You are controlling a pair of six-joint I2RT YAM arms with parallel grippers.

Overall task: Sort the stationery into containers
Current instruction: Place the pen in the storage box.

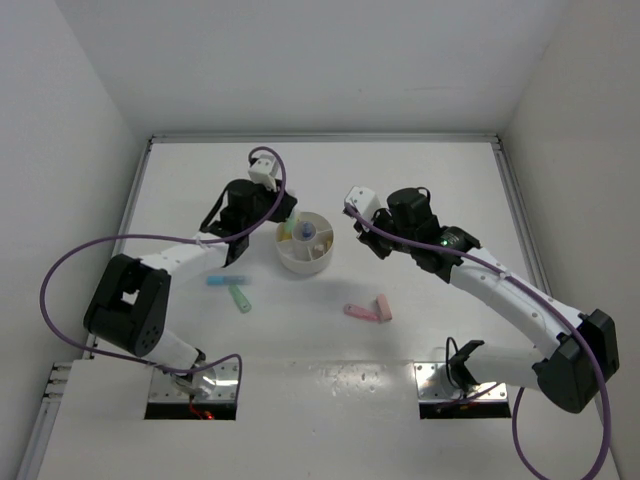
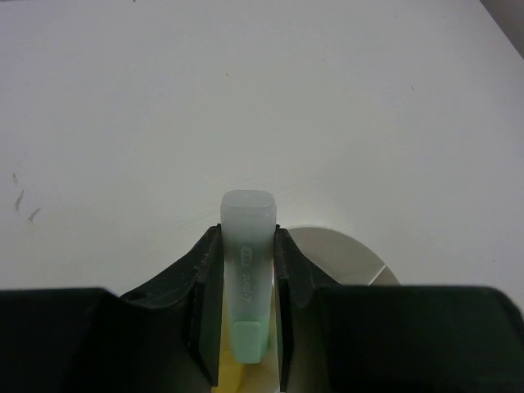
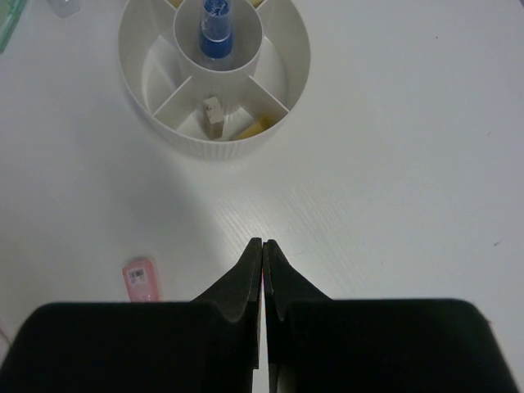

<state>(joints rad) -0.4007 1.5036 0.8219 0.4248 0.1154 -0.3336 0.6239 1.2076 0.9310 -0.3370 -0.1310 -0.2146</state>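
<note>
While the left jaws grasp a mint bar [image 2: 246, 278] (above the dish [image 2: 344, 255]), the right jaws are clenched.

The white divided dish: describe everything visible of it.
The white divided dish is round and shallow, seemingly plastic, with a ribbed outer wall and wedge compartments around a centre cup. It stands upright on the table. The cup holds a blue piece; the wedge facing the right wrist camera holds a beige block and a yellow piece. The left gripper, gripping a mint-green piece, hangs at its rim.
</note>
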